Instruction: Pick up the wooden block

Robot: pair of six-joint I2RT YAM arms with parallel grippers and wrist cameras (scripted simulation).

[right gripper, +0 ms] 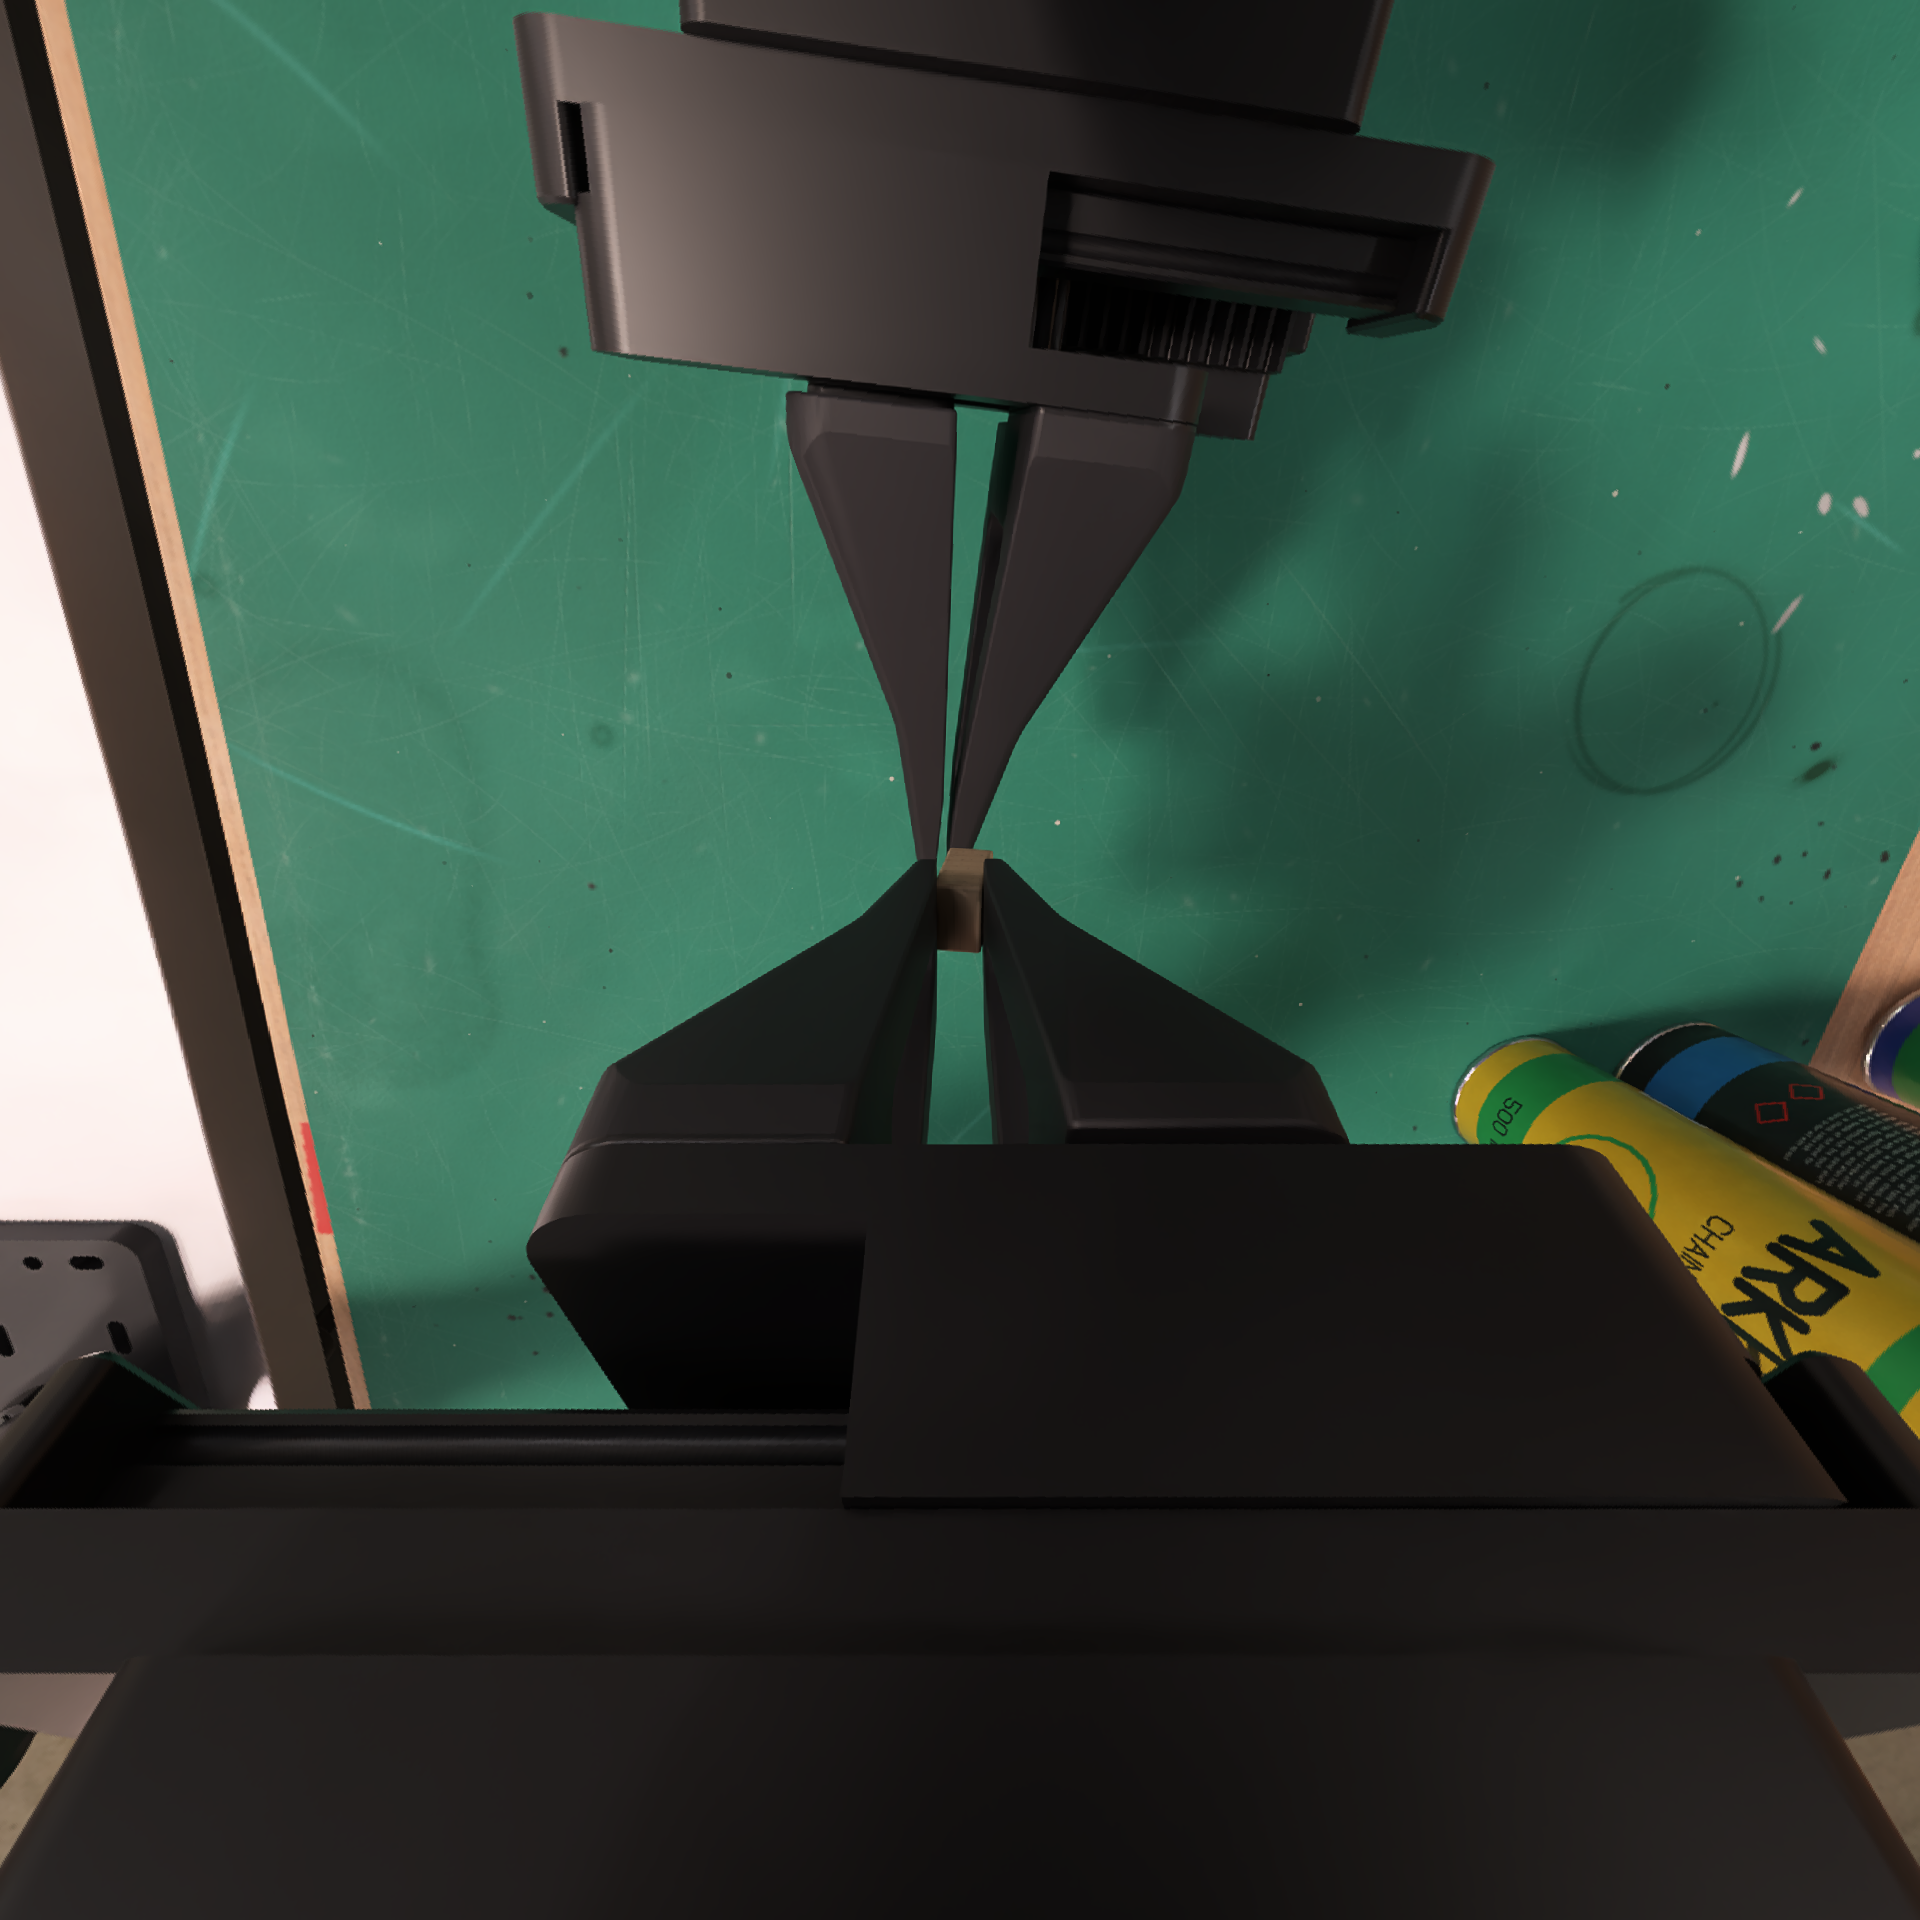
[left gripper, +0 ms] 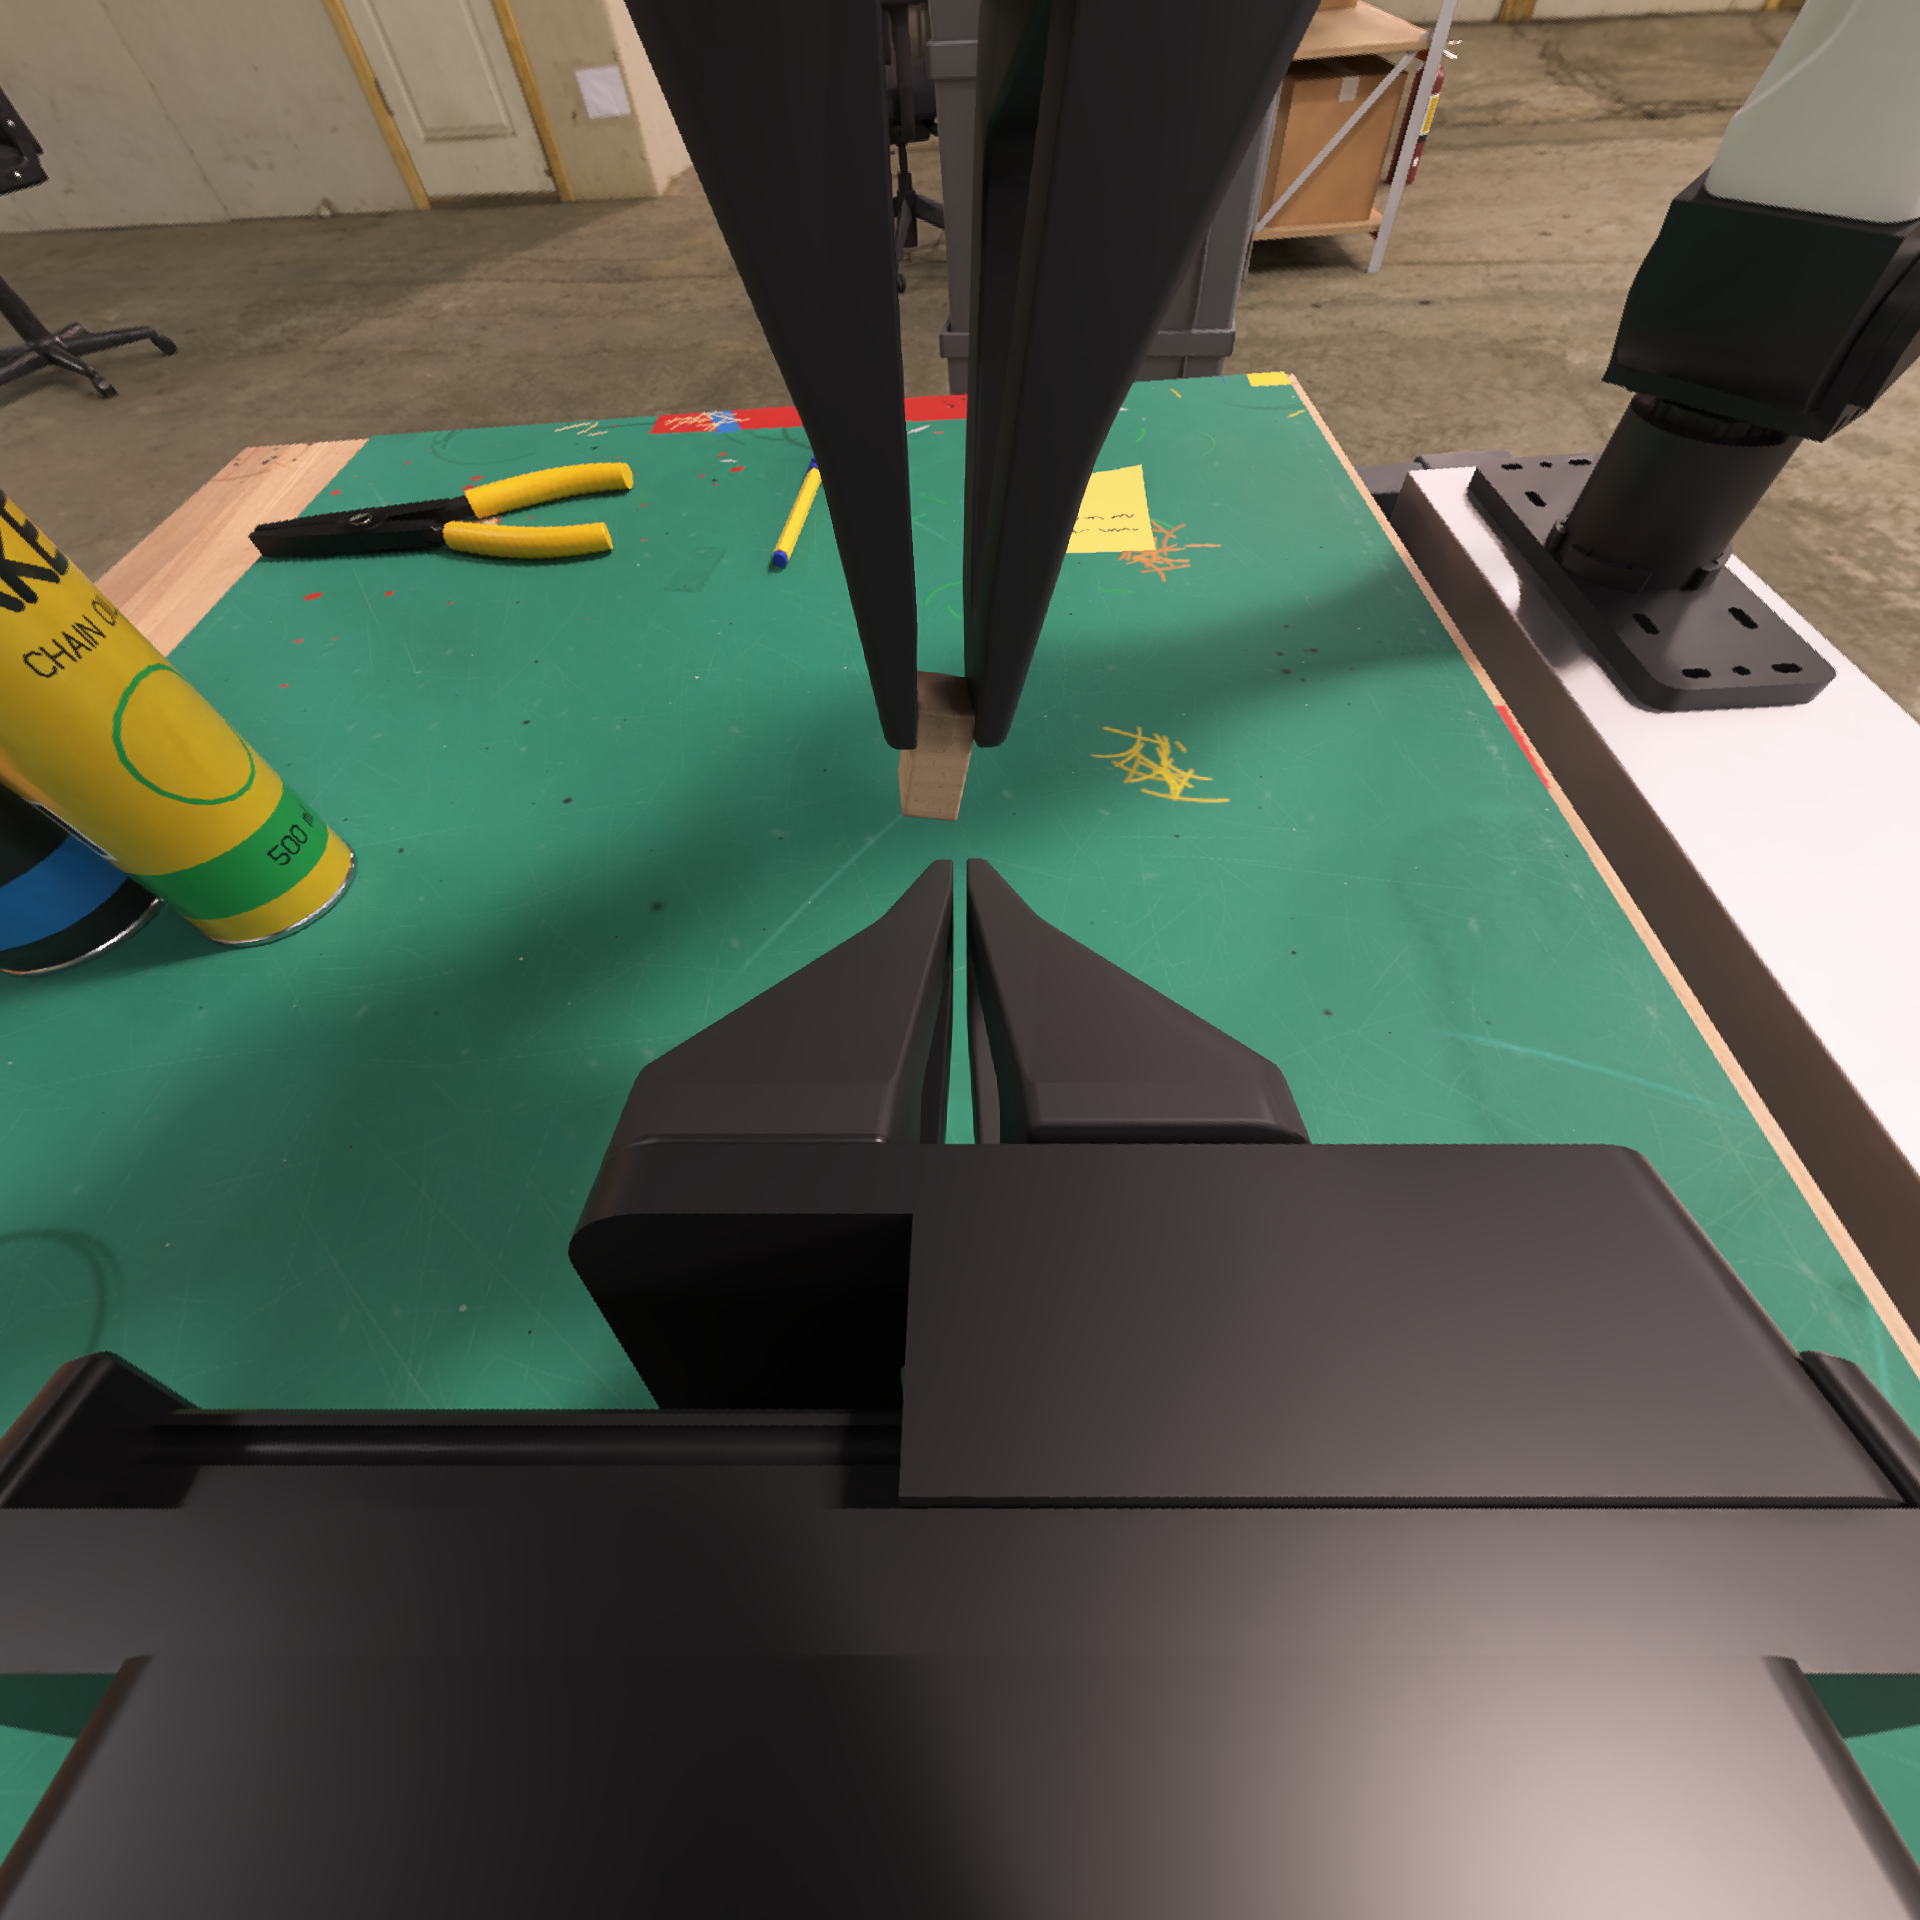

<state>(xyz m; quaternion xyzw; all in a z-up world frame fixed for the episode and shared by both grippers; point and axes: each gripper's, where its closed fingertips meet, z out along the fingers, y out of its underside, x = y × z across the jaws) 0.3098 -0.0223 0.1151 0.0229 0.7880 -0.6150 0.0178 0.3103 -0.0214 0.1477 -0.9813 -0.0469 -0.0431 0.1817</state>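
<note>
- The wooden block sat clamped between the two fingers of the right gripper, near their tips, with one finger pressed against each side face
- In the left wrist view, the same block appeared between the tips of the right gripper, which descended from the top of the frame; the block's lower end protruded below the fingertips
- Whether the block's lower end touched the green mat or hung just above it could not be determined
- The left gripper was clenched on nothing, its fingers separated by only a thin slit, with its tips just short of the block and not touching it
- In the right wrist view, the left gripper pointed toward the block from the opposite side, tips meeting close to the block's far end
- A yellow spray can stood on the mat to the left, well apart from the block, with a dark can touching it
- Yellow-handled pliers, a yellow pen and a yellow sticky note lay on the far part of the mat, beyond the block
- The right arm's base plate sat on a white surface beside the mat's right edge
</note>
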